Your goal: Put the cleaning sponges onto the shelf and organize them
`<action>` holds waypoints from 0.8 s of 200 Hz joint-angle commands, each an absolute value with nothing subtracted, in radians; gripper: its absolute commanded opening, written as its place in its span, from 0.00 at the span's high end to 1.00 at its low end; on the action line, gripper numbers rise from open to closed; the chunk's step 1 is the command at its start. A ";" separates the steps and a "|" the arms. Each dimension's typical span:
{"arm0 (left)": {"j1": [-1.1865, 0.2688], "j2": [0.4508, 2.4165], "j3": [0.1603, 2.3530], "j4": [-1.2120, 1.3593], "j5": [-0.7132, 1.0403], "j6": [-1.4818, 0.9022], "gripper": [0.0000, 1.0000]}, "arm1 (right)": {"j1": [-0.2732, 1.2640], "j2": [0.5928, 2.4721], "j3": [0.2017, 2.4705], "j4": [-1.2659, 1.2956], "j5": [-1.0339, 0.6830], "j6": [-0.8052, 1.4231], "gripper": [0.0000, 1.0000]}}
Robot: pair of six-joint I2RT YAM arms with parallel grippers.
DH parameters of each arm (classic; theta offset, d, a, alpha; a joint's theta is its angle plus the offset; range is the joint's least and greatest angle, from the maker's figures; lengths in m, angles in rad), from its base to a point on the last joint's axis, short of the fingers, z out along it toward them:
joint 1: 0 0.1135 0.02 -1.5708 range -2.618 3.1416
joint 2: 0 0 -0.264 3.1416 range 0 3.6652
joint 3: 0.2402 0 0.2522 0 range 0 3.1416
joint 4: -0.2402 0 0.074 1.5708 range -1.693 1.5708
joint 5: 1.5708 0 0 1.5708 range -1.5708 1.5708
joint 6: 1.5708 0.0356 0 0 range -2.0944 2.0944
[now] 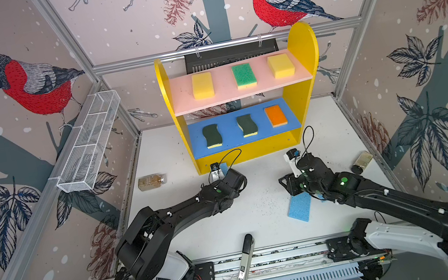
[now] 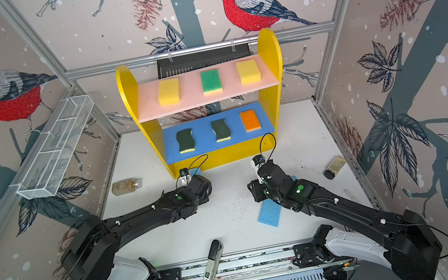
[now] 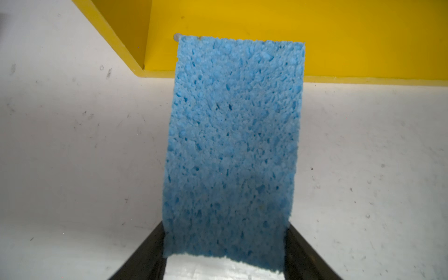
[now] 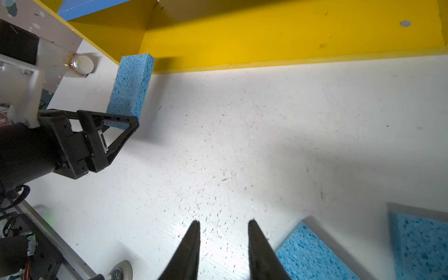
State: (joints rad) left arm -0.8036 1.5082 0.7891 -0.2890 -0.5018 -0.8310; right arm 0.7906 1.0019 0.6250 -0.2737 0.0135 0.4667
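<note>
My left end effector (image 3: 225, 225) grips a light blue sponge (image 3: 232, 145), whose far end, ahead, reaches the shelf (image 3: 339, 48) base. I'd push forward, then release. Right end effector (image 4: 224, 223): parted, empty.

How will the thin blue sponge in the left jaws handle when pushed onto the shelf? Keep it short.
The blue sponge juts straight from the left jaws without drooping, so it is probably fairly stiff. Its open pores suggest it is light and grippy, unlikely to slip. Being thin, it would likely topple if released on edge.
</note>
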 commanded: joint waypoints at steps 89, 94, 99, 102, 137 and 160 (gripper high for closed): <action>-0.678 1.579 0.801 -0.063 -0.524 -0.630 0.31 | 0.788 1.097 0.704 -0.285 0.005 0.459 0.65; -0.675 1.581 0.798 -0.050 -0.523 -0.617 0.31 | 0.788 1.102 0.706 -0.285 0.004 0.462 0.65; -0.674 1.584 0.795 -0.037 -0.526 -0.605 0.31 | 0.788 1.107 0.709 -0.285 0.002 0.464 0.65; -0.672 1.587 0.795 -0.031 -0.528 -0.599 0.31 | 0.788 1.108 0.710 -0.285 0.001 0.464 0.65; -0.642 1.615 0.796 0.022 -0.519 -0.561 0.31 | 0.788 1.139 0.733 -0.291 0.001 0.472 0.65; -0.632 1.631 0.789 0.066 -0.534 -0.538 0.32 | 0.790 1.152 0.740 -0.290 0.001 0.481 0.65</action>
State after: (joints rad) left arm -0.6411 1.6180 0.7948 -0.0177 -0.5240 -0.5865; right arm 0.7872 1.1416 0.7280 -0.2924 0.0036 0.4629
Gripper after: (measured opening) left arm 0.687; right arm 0.348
